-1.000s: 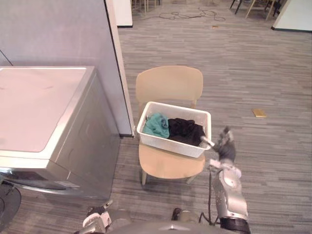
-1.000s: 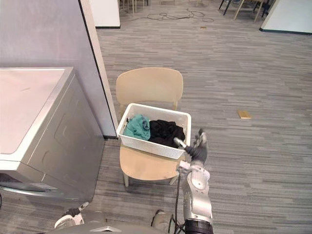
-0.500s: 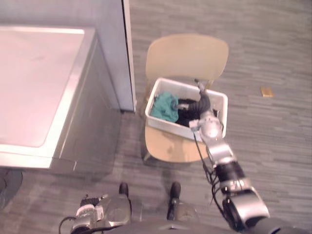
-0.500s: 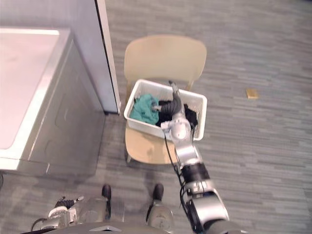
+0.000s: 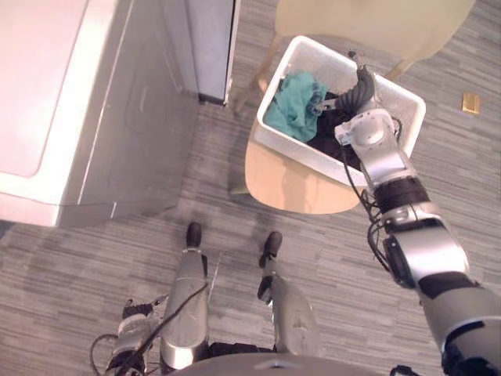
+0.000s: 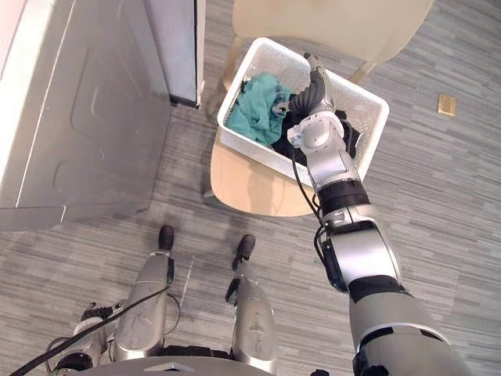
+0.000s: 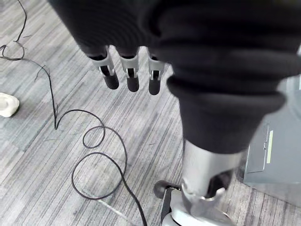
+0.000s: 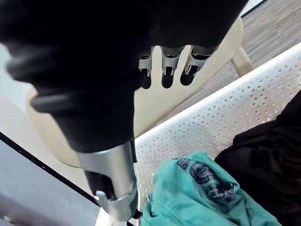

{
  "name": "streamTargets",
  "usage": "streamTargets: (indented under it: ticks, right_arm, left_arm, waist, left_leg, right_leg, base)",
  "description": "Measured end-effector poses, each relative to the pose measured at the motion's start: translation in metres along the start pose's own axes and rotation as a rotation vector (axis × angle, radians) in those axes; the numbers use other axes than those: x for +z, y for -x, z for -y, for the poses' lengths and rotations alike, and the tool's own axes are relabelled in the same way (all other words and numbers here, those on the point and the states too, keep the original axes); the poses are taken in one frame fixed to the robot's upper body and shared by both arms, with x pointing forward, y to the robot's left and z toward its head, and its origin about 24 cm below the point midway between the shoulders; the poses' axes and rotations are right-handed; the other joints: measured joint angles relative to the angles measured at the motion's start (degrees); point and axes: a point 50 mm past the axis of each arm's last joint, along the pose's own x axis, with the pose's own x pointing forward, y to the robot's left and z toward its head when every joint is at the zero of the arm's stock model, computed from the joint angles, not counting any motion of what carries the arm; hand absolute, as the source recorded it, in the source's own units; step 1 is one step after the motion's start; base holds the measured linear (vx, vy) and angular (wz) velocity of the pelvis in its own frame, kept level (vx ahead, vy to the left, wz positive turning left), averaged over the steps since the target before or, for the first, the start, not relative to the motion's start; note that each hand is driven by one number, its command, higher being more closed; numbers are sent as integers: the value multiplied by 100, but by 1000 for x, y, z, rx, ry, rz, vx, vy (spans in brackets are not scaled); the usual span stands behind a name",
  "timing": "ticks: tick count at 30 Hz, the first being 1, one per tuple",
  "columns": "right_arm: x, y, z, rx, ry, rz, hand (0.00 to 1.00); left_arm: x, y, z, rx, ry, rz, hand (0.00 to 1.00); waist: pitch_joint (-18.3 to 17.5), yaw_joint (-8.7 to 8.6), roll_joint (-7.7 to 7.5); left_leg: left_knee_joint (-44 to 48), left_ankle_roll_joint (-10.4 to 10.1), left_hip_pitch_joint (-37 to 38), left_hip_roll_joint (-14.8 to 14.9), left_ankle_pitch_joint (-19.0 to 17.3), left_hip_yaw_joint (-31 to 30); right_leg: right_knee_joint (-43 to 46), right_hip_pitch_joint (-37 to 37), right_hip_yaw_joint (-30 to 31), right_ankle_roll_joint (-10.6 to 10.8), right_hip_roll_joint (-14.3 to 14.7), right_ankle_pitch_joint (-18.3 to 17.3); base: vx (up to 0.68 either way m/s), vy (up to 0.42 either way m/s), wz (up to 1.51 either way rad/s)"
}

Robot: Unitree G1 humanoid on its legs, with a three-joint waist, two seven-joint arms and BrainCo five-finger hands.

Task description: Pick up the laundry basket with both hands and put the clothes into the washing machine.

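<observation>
A white perforated laundry basket (image 5: 293, 150) stands on a light wooden chair (image 5: 297, 184). Inside lie a teal cloth (image 5: 293, 106) on the washer side and a black cloth (image 8: 263, 155) beside it. My right hand (image 5: 362, 82) reaches over the middle of the basket, above the clothes. Its fingers (image 8: 165, 75) are straight and hold nothing, pointing toward the basket's far wall and the chair back. Low at my side, my left hand (image 6: 82, 352) hangs over the floor with relaxed fingers (image 7: 131, 75), empty.
The washing machine (image 5: 70, 102) stands to the left of the chair, its top a flat panel. A grey partition panel (image 5: 207, 47) sits between machine and chair. A small tan block (image 5: 470, 103) lies on the floor at the right.
The camera has tilted down and nearer. My right hand has gone from the basket's right edge to over its middle, above the clothes. The basket has stayed on the chair.
</observation>
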Motion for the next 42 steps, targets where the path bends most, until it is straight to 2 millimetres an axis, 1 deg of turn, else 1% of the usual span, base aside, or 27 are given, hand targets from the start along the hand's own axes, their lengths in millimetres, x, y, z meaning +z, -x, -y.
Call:
streamTargets:
  ticks: [3, 5, 8, 11, 14, 17, 19, 20, 25, 28, 29, 30, 36, 42]
  right_arm:
    - [1, -5, 11, -25, 18, -3, 0]
    - [-1, -9, 20, -45, 32, -21, 0]
    - [-4, -11, 26, -57, 40, -44, 0]
    - [-8, -13, 31, -64, 39, -70, 0]
    - [-10, -13, 29, -56, 29, -81, 0]
    - [-1, -17, 29, -53, 45, -60, 0]
    - [2, -19, 31, -58, 44, -55, 0]
    - [4, -19, 30, -53, 55, -49, 0]
    - [7, -20, 28, -43, 63, -40, 0]
    - [12, -21, 29, -45, 65, -27, 0]
    - [12, -20, 24, -31, 75, -24, 0]
    - [12, -20, 23, -26, 79, -22, 0]
    - [14, -20, 21, -20, 75, -18, 0]
    - [17, -18, 8, 16, 94, -5, 0]
  left_arm:
    - [10, 0, 4, 3, 7, 21, 0]
    - [22, -1, 6, 5, 4, 55, 0]
    - [34, -1, 7, 11, 9, 92, 0]
    - [41, -2, 8, 21, 35, 103, 0]
    - [45, -1, 10, 14, 33, 114, 0]
    - [49, -1, 12, 9, 43, 121, 0]
    - [51, -1, 12, 8, 45, 124, 0]
    - [52, -1, 12, 9, 48, 126, 0]
    - [57, -1, 14, 6, 67, 131, 0]
    - [59, -1, 11, 22, 74, 136, 0]
    - [59, -2, 10, 29, 77, 135, 0]
    - [60, -2, 10, 30, 78, 135, 0]
    - [60, -2, 8, 34, 100, 129, 0]
    - [62, -1, 7, 49, 105, 136, 0]
  waist:
    - [18, 28, -15]
    - [53, 25, -59]
    - [106, 27, -136]
    - [115, 20, -150]
    - [117, 7, -155]
    - [137, 15, -197]
    - [137, 21, -198]
    - [149, 21, -223]
    - [155, 59, -237]
    - [202, 57, -337]
    - [228, 44, -396]
    - [234, 37, -408]
    - [238, 28, -417]
    - [243, 10, -429]
  left_leg:
    - [102, -5, -198, 26, -5, -73]
    - [204, -18, -361, 67, -13, -139]
    - [283, -34, -543, 112, -23, -178]
    - [373, -40, -762, 131, -21, -265]
    - [414, -44, -898, 154, -23, -317]
    - [431, -54, -1016, 178, -23, -366]
    - [461, -56, -1098, 183, -24, -402]
    - [472, -59, -1147, 192, -26, -409]
    - [472, -77, -1281, 218, -33, -456]
    - [477, -102, -1422, 242, -20, -465]
    - [483, -110, -1435, 251, -15, -477]
    - [490, -113, -1450, 256, -14, -489]
    - [453, -169, -1509, 287, 20, -612]
    - [350, -212, -1521, 307, 61, -645]
  right_leg:
    - [-36, -101, -38, -51, 42, 50]
    - [-43, -176, -107, -81, 92, 65]
    - [-72, -282, -130, -139, 153, 63]
    - [-96, -427, -160, -155, 196, 76]
    - [-214, -436, -261, -152, 248, 173]
    - [-255, -521, -280, -147, 281, 204]
    - [-256, -576, -296, -151, 296, 208]
    - [-264, -610, -298, -163, 307, 219]
    - [-306, -679, -315, -181, 358, 233]
    - [-318, -816, -316, -203, 385, 252]
    - [-357, -817, -317, -220, 402, 275]
    - [-370, -817, -326, -225, 413, 280]
    - [-405, -812, -402, -223, 484, 291]
    - [-406, -840, -414, -223, 508, 291]
  base:
    - [-54, -6, 4]
    - [-53, -15, 7]
    - [-51, -23, 1]
    - [-36, -34, 0]
    - [-4, -27, 6]
    - [0, -8, 1]
    - [0, 0, 0]
    - [0, 0, 0]
    - [-5, -1, 0]
    - [-13, -4, -4]
    - [0, 0, 0]
    - [0, 0, 0]
    - [13, -1, 6]
    - [-1, 2, 1]
